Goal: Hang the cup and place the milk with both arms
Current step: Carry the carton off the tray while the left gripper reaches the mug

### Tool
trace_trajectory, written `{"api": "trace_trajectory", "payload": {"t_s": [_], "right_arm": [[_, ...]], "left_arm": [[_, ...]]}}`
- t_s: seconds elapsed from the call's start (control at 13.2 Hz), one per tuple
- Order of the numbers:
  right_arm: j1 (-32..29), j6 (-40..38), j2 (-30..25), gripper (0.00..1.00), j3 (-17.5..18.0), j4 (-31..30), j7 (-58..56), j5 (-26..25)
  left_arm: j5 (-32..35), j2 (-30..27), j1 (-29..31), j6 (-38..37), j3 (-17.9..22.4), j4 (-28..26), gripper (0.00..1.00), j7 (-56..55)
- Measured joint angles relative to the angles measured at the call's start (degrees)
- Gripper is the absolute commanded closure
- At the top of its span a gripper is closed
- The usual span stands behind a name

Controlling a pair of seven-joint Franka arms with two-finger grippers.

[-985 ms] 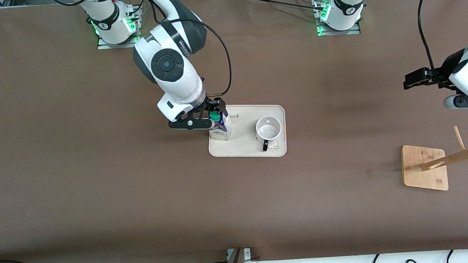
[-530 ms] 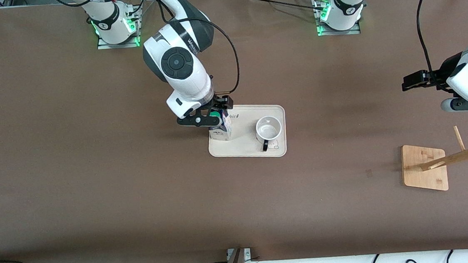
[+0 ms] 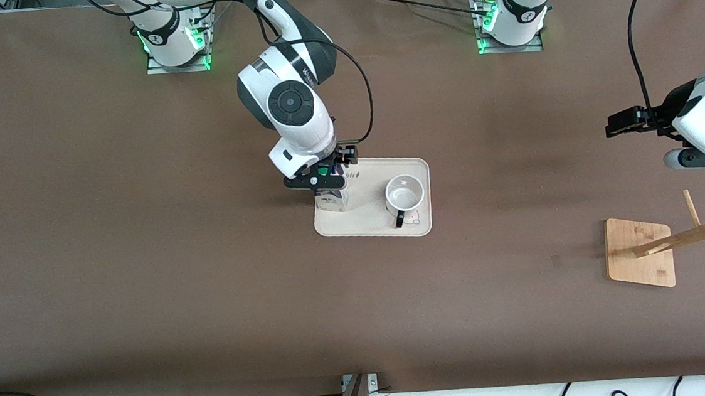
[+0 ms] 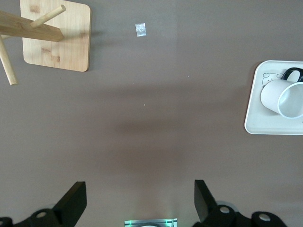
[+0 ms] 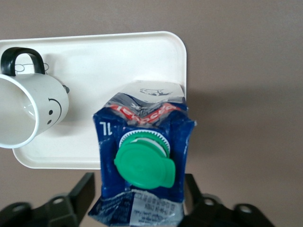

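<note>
The right arm's black two-finger tool (image 3: pixel 324 176) straddles the blue-and-white milk carton (image 3: pixel 333 194) on the cream tray (image 3: pixel 372 225), mid-frame, fingers flanking it; whether they grip, I cannot tell. The left tool (image 3: pixel 620 121) waits wide open at the frame's right edge.

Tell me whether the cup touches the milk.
Apart. The front view shows bare tray between the cup and the milk.

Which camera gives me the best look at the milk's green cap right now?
The right wrist view: the green cap shows large and plain near its middle, atop the milk. The front view shows only a sliver under the right gripper. The left wrist view misses it.
</note>
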Motion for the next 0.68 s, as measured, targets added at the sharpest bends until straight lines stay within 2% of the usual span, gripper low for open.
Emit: {"api": "trace_trajectory", "payload": {"t_s": [0.08, 0.38, 0.68], "right_arm": [[0.0, 0.0, 0.0, 0.58, -0.3, 0.0, -0.1, 0.0], [-0.7, -0.4, -0.4, 0.58, -1.1, 0.9, -1.4, 0.0], [-6.0, -7.2, -2.8, 0.58, -1.9, 1.9, -9.2, 0.0]], "left_arm": [[0.0, 0.1, 0.0, 0.0, 0.0, 0.0, 0.00, 0.0], [0.0, 0.1, -0.1, -0.1, -0.1, 0.0, 0.00, 0.0], [0.0, 0.4, -0.2, -1.8, -0.2, 0.0, 0.00, 0.2]]}}
